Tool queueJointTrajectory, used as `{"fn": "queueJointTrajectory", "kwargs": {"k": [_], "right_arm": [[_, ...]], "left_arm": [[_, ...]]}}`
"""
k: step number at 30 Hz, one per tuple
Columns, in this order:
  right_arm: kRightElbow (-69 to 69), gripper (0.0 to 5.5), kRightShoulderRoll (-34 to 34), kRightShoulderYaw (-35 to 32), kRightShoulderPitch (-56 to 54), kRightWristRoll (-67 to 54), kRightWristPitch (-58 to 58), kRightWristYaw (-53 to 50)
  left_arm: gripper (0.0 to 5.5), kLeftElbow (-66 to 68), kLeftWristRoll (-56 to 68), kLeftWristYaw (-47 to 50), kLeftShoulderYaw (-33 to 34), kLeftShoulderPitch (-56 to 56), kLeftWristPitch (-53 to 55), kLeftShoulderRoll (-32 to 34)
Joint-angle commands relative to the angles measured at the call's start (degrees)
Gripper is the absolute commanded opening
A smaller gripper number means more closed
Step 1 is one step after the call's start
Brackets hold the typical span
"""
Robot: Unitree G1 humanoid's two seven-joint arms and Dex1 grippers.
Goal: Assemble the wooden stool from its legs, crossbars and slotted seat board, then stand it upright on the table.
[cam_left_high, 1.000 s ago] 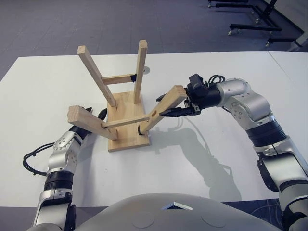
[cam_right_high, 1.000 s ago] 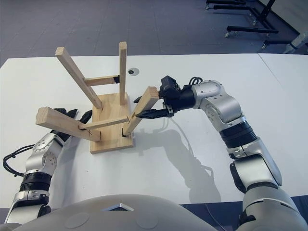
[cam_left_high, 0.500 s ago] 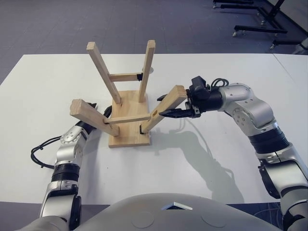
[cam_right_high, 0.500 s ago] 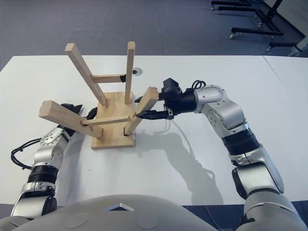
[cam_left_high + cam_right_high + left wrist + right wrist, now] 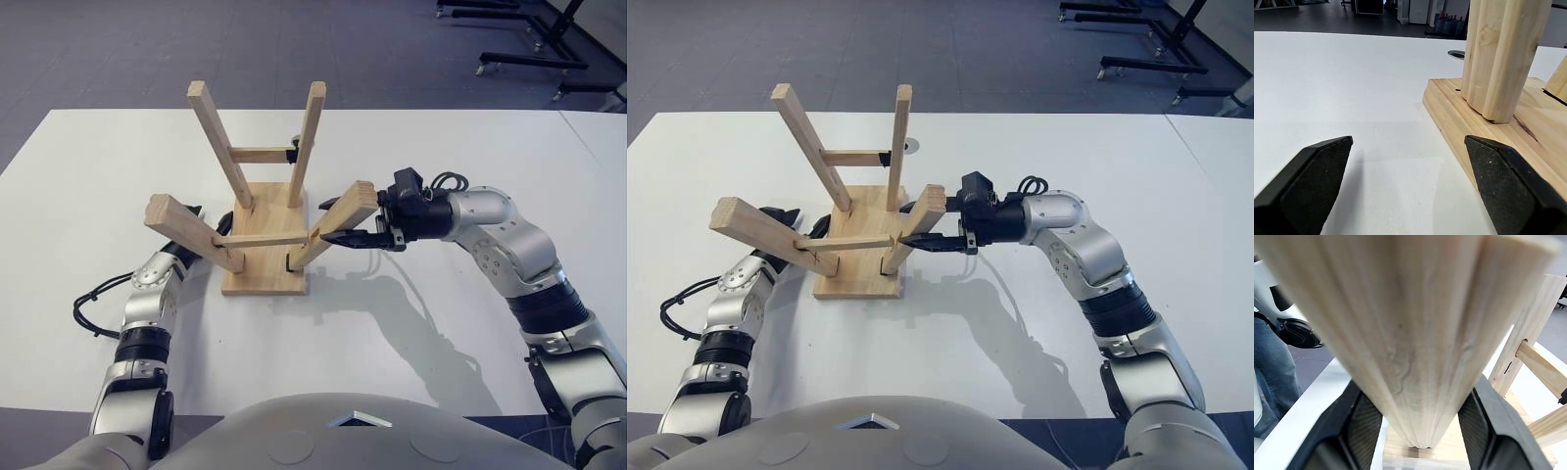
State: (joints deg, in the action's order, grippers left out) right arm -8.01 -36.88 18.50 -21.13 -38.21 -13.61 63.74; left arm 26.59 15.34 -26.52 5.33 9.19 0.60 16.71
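The stool lies upside down, its seat board [image 5: 263,279] flat on the white table [image 5: 441,147]. Two back legs stand upright, joined by a crossbar [image 5: 263,154]. The front pair leans outward: left leg [image 5: 186,228], right leg [image 5: 336,221], with a crossbar [image 5: 263,239] between them. My right gripper [image 5: 340,221] is shut on the front right leg [image 5: 1415,333], one pad [image 5: 1364,418] on each side. My left gripper [image 5: 1408,142] is open, low on the table beside the seat board's [image 5: 1484,132] left edge, under the front left leg, with nothing between its fingers [image 5: 789,213].
A round hole [image 5: 911,146] sits in the table behind the stool. My left arm's cable [image 5: 93,313] loops near the table's front left. Open table lies to the right and in front. Black cart frames [image 5: 529,61] stand on the floor beyond.
The head camera has shifted, so the whole scene sits slightly differently. My right wrist has turned a little, still shut on the front right leg. The left gripper stays open by the board.
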Motion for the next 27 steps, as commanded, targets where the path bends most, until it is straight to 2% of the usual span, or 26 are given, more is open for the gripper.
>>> {"fn": "queueJointTrajectory", "kwargs": {"k": [1,27], "right_arm": [[2.32,2.05,-1.26,6.92,5.80,10.02,-5.03,-1.53],[5.98,2.05,0.52,11.97,0.08,12.08,-8.58,-2.18]], "left_arm": [[4.21,1.97,-2.35,-2.49,-5.44,0.87,1.00,-4.97],[4.21,5.72,-2.94,-2.65,-5.14,2.45,-2.04,-5.56]]}}
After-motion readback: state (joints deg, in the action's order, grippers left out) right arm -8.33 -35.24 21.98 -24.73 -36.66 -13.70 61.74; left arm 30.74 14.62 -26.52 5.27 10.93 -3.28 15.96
